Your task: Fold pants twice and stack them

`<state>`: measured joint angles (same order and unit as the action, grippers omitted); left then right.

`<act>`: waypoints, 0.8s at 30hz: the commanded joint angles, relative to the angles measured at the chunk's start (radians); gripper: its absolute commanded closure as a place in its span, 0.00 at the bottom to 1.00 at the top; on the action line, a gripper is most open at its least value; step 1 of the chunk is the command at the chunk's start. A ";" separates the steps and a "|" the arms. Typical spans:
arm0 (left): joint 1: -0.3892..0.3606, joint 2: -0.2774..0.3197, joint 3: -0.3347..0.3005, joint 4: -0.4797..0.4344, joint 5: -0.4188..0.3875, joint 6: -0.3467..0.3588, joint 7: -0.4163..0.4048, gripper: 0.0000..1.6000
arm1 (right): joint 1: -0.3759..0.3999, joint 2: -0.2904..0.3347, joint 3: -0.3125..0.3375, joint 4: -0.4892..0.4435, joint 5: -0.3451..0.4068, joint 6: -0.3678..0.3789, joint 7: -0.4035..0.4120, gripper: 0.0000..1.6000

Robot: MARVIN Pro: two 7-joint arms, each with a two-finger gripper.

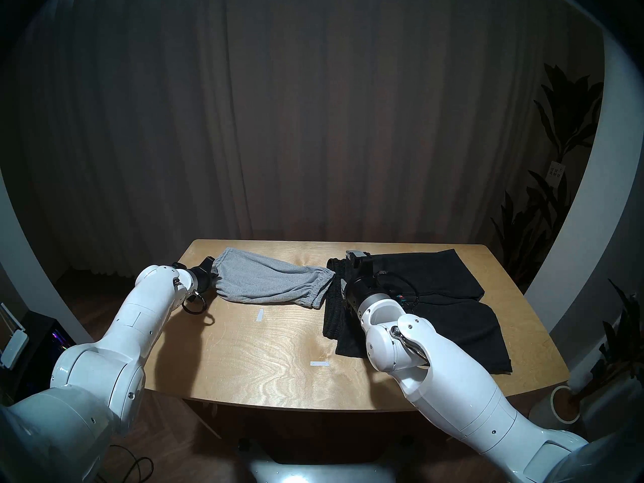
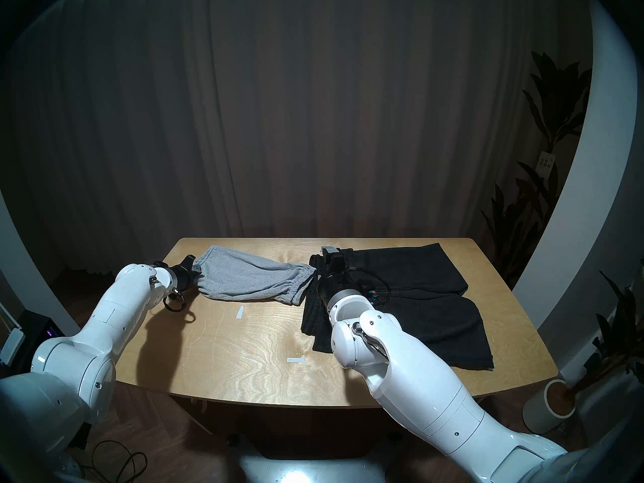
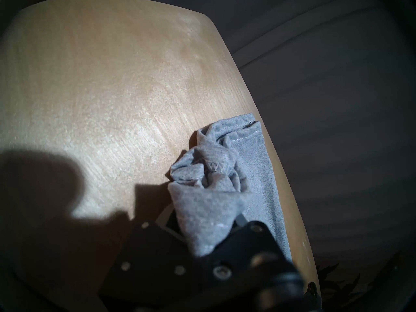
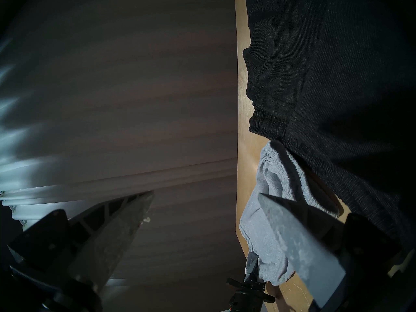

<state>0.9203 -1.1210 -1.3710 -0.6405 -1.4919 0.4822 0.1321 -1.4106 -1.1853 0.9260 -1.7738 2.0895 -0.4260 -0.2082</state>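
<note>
The grey pants [image 1: 268,280] lie in a long band across the far left of the table [image 1: 261,350], elastic waistband toward the middle. My left gripper [image 1: 212,273] is shut on their left end. In the left wrist view, bunched grey cloth [image 3: 225,169] fills the closed left gripper [image 3: 202,217]. The black pants [image 1: 435,297] lie spread flat on the right half, and their waistband touches the grey one. My right gripper [image 1: 350,262] hovers over that waistband. In the right wrist view this gripper [image 4: 206,193] is open and holds nothing, its right finger [image 4: 292,232] beside the grey waistband [image 4: 270,176].
Two small white tape marks [image 1: 259,314] [image 1: 320,363] sit on the bare wood in the middle and front. A curtain hangs behind the table. Tall plants [image 1: 557,158] and a white pot [image 1: 564,402] stand off the table's right side.
</note>
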 commanded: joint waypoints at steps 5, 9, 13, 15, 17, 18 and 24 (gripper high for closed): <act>0.133 0.027 -0.016 -0.028 -0.051 0.062 0.026 1.00 | 0.014 -0.010 -0.012 -0.012 -0.001 0.014 0.009 0.00; 0.146 0.039 -0.023 -0.033 -0.068 0.068 0.033 1.00 | 0.015 -0.011 -0.017 -0.012 -0.002 0.017 0.008 0.00; 0.160 0.049 -0.036 -0.044 -0.089 0.062 0.040 1.00 | 0.017 -0.011 -0.021 -0.013 -0.002 0.020 0.008 0.00; 0.159 0.050 -0.042 -0.046 -0.099 0.054 0.043 1.00 | 0.016 -0.011 -0.023 -0.012 -0.003 0.021 0.009 0.00; 0.167 0.049 -0.053 -0.064 -0.113 0.038 0.049 1.00 | 0.015 -0.011 -0.025 -0.012 -0.003 0.022 0.009 0.00; 0.180 0.049 -0.060 -0.083 -0.119 0.035 0.049 1.00 | 0.014 -0.010 -0.025 -0.013 -0.004 0.022 0.010 0.00; 0.211 0.039 -0.086 -0.172 -0.147 -0.003 0.065 1.00 | 0.007 -0.009 -0.029 -0.019 -0.007 0.021 0.013 0.00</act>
<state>1.0174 -1.0873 -1.4365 -0.7505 -1.6224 0.5176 0.1533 -1.4056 -1.1885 0.8965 -1.7675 2.0871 -0.4034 -0.2086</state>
